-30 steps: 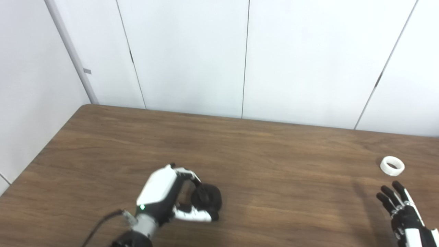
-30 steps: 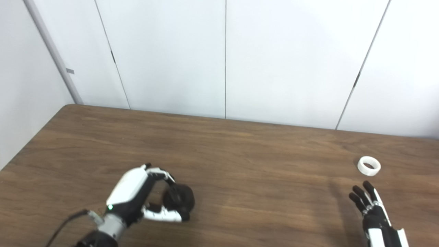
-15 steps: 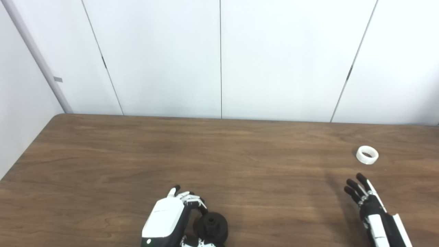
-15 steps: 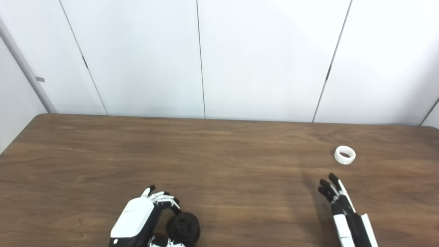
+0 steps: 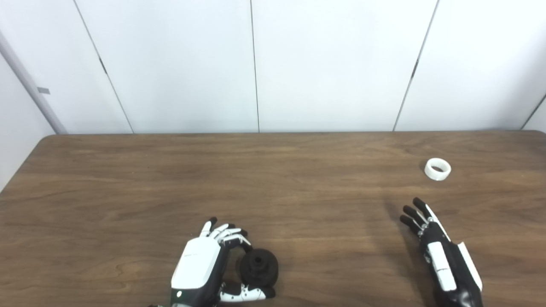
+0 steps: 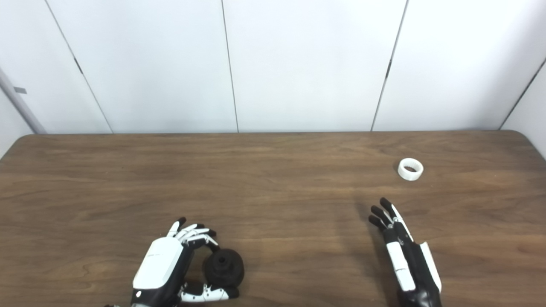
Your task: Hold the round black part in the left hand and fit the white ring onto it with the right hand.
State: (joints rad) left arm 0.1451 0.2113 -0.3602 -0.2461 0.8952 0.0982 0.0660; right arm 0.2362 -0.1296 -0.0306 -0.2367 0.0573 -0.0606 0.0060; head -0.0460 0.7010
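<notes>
At a brown wooden table (image 5: 128, 179) set against white wall panels (image 5: 332, 64), the robot's left hand (image 5: 200, 264) sits at the near edge, curled around the black part (image 5: 259, 267). Its fingers (image 5: 230, 233) arch over the far side of the part and its thumb (image 5: 247, 293) lies along the near side, so the part sits in the crook between them. Whether the fingers are pressing on the part or only cupped beside it cannot be told from here, nor whether the part is resting on the table or lifted off it. The part is round and dark, with a raised hub in its middle facing up.

Far across the table to the right, the right hand (image 5: 439, 251) reaches in from the near edge with its fingers straight and slightly apart, pointing away from the robot and holding nothing. Its dark fingertips (image 5: 411, 212) are aimed toward the ring (image 5: 437, 169), which lies flat on the table beyond them, near the far right corner. A clear stretch of bare wood separates fingertips and ring; they are not touching. The ring is white, short and hollow, its opening facing up.

The part and the ring lie well apart, at opposite sides of the table, with the ring nearer the wall and the part nearer the robot.
</notes>
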